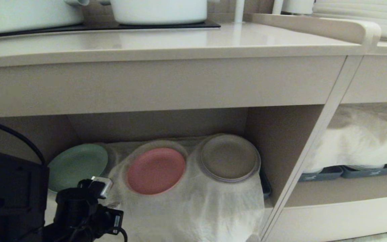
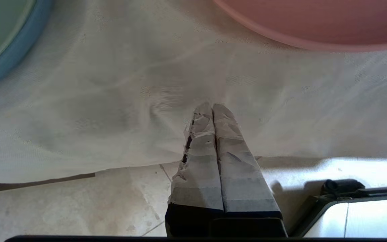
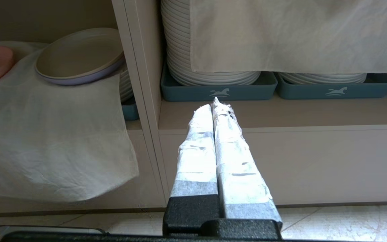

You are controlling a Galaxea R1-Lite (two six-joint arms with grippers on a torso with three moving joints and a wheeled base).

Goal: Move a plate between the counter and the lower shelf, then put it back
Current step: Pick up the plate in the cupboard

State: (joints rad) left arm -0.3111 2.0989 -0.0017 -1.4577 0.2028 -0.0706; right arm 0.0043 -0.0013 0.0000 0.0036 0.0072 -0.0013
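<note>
Both tools closed, empty; left tool (image 2: pixel 212 107) near pink plate (image 1: pixel 156 170) rim.

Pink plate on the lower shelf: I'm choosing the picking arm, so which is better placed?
Left. The left gripper, shut, hovers over the cloth near the pink plate; the right gripper faces the neighbouring tray shelf.

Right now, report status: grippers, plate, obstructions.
Left gripper shut, empty, low before lower shelf. Right gripper shut, parked. Pink plate on cloth, between green plate and grey-brown plate.
</note>
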